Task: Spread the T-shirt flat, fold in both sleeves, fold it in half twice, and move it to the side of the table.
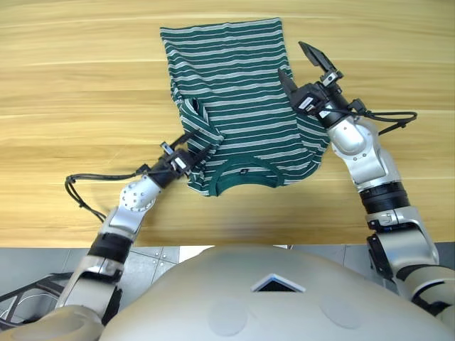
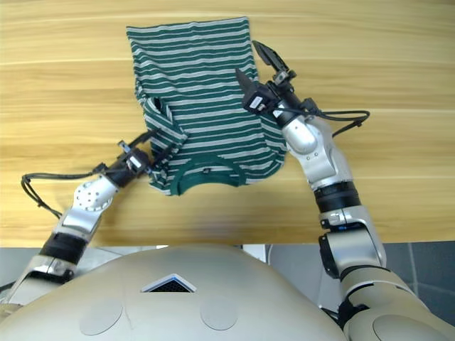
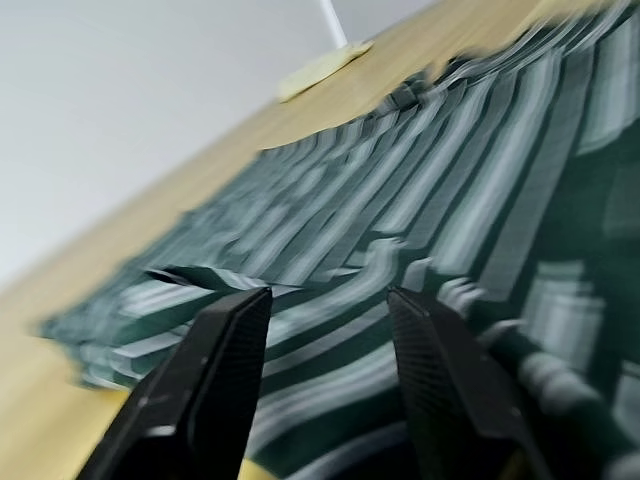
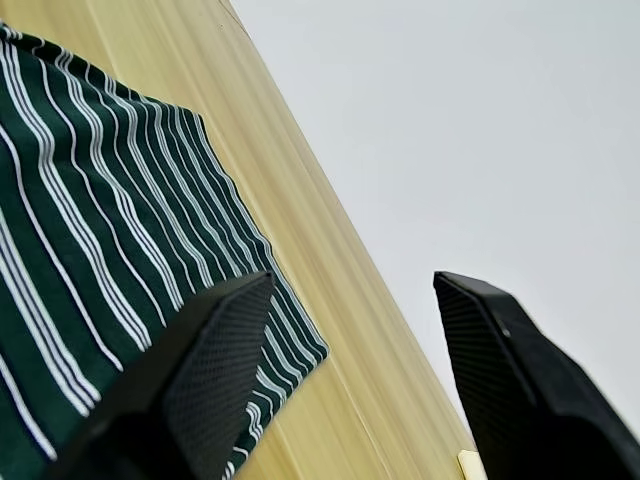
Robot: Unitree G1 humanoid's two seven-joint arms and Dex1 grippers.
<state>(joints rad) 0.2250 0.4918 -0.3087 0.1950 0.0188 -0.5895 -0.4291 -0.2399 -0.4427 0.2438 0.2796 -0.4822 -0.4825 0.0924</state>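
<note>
Right end effector hangs wide open just above the right edge of the shirt. The shirt lies mid-tabletop, collar toward the near edge and hem toward the far edge. Left end effector sits low at the shirt's left shoulder, fingers parted, with nothing clearly pinched. The left sleeve looks turned inward; the right sleeve appears to stick out. To fold it well, the right arm should probably drop onto the sleeve's outer edge, pinch only that layer, and carry it inward in a low arc so the body doesn't drag.
</note>
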